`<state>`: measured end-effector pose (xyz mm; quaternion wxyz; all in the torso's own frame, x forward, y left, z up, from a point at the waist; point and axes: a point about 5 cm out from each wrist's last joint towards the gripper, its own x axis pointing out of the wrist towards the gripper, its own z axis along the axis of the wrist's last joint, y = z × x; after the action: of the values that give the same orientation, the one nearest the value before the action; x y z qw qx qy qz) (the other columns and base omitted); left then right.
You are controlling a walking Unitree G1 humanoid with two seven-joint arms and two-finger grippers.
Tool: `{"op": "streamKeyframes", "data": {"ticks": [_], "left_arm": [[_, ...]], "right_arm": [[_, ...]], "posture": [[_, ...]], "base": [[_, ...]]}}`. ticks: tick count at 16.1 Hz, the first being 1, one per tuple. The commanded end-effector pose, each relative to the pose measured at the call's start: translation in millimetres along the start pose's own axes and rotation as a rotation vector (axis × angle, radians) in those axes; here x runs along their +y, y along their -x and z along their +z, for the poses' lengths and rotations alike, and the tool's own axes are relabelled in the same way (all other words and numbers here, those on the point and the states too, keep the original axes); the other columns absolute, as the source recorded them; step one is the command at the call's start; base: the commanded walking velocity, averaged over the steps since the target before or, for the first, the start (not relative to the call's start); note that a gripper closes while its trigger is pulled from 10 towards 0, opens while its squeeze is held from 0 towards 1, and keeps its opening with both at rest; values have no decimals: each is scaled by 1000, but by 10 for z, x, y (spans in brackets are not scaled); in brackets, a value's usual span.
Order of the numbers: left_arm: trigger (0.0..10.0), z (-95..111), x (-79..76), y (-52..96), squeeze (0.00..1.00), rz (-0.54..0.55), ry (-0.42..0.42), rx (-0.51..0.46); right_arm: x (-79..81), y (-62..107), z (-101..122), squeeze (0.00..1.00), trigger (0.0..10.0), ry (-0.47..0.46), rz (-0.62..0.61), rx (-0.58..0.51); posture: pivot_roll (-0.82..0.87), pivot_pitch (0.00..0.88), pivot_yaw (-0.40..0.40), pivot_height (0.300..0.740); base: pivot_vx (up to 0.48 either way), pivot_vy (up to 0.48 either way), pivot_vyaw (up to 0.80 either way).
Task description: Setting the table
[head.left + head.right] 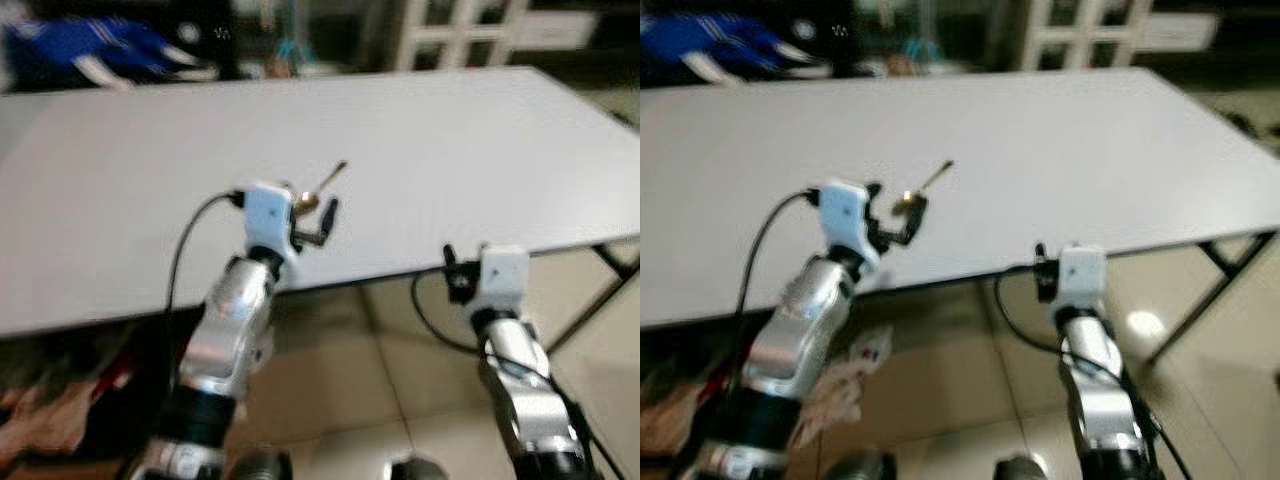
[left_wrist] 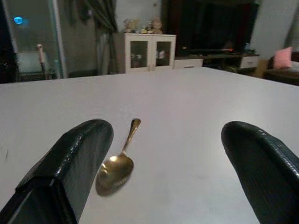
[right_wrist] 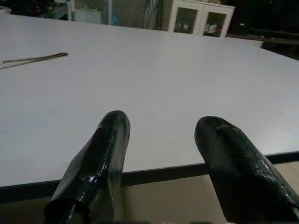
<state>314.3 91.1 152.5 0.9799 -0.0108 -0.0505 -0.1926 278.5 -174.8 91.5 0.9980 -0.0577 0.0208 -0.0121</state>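
Spoon step: left claw (image 2: 163, 172) spread over gold spoon (image 2: 117, 163) lying free on surface (image 1: 450, 150); next, retreat toward 6 o'clock.

No text, label, brand, number or sign can be read anywhere in these views.

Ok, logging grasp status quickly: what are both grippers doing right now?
Left gripper: jaws open, empty, above the gold spoon on the table.
Right gripper: jaws open, empty, at the table's edge.
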Motion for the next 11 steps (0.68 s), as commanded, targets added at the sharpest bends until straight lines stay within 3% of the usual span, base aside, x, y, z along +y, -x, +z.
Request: {"op": "streamKeyframes", "data": {"ticks": [1, 5, 8, 11], "left_arm": [[10000, 35, -83, -51, 0, -35, -3, -9], [10000, 29, -135, -85, 0, -67, -45, 9], [10000, 23, -174, -82, 0, -90, -56, 12], [10000, 38, -241, -64, 0, -129, -78, -5]], "right_arm": [[-49, 2, 21, 0, 10000, 14, -13, -2], [11, 10, 22, 0, 10000, 29, 15, -7], [64, 13, 51, 0, 10000, 65, 50, -17], [58, 22, 59, 0, 10000, 37, 49, -28]], "posture": [[-21, 0, 15, 689], [-20, 0, 19, 689], [-21, 0, 23, 689], [-19, 0, 23, 697]], "base": [[386, 285, 0], [457, 71, 0], [450, 0, 519], [393, -273, 469]]}}
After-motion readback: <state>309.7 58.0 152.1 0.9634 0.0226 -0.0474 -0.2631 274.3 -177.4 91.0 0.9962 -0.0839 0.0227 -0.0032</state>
